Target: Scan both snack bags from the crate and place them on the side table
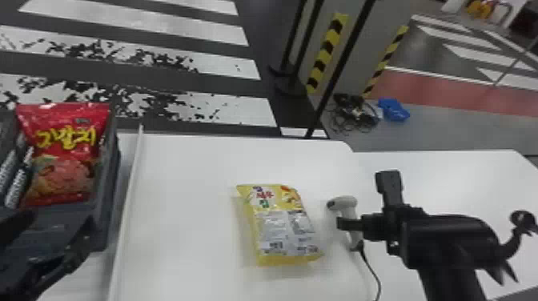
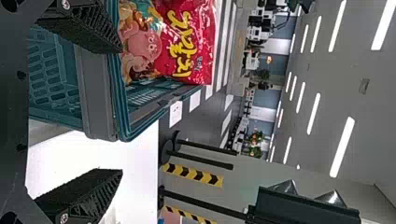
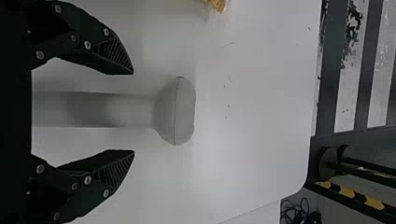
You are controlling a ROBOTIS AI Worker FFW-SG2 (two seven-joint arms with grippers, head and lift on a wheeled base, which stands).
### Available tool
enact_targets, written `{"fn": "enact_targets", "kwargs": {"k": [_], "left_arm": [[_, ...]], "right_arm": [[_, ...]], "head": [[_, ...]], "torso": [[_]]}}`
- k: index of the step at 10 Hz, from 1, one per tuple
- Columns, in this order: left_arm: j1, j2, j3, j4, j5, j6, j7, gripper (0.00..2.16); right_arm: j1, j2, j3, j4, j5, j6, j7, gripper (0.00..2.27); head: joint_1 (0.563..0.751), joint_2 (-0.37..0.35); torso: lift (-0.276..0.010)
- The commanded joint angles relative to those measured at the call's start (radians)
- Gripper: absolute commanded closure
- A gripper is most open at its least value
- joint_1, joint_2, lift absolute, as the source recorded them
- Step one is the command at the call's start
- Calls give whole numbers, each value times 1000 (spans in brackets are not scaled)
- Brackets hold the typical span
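Note:
The yellow snack bag (image 1: 280,228) lies flat on the white table. Beside it, the pale scanner (image 1: 343,203) has my right gripper (image 1: 370,227) at its handle. In the right wrist view my right gripper (image 3: 133,112) is open, its fingers on either side of the handle of the scanner (image 3: 175,112), not closed on it. The red snack bag (image 1: 66,154) leans upright in the dark crate (image 1: 105,200). My left gripper (image 1: 60,226) is over the near part of the crate. In the left wrist view my left gripper (image 2: 121,111) stands open, with the red bag (image 2: 173,42) beyond its fingers.
Other packages (image 1: 18,184) stand in the crate left of the red bag. A raised strip (image 1: 130,180) runs between crate and white table (image 1: 184,172). The scanner's cable (image 1: 372,266) trails to the near edge. A second white surface (image 1: 460,176) adjoins on the right.

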Motion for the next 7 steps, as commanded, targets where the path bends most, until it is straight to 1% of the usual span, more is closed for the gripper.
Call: {"fn": "enact_targets", "kwargs": {"k": [1,3,4,5,6,7], "left_arm": [[1,0,-1,-2,0,0,0,80],[1,2,-2,-1,0,0,0,80],[1,2,-6,-2,0,0,0,80],[-1,2,-7,-1,0,0,0,80],[1,2,-7,-1,0,0,0,80],[1,2,-6,-2,0,0,0,80]], "right_arm": [[23,3,-16,-63,2,37,-2,53],[73,11,-68,-200,-26,135,0,39],[93,14,-87,-246,-46,172,3,39],[113,14,-104,-278,-81,205,26,39],[124,17,-131,-303,-144,242,64,53],[133,24,-177,-315,-248,279,104,63]], "head": [[695,-343],[695,-350],[695,-350],[695,-350],[695,-350],[695,-350]], "torso": [[-95],[-95],[-95],[-95],[-95],[-95]]}}
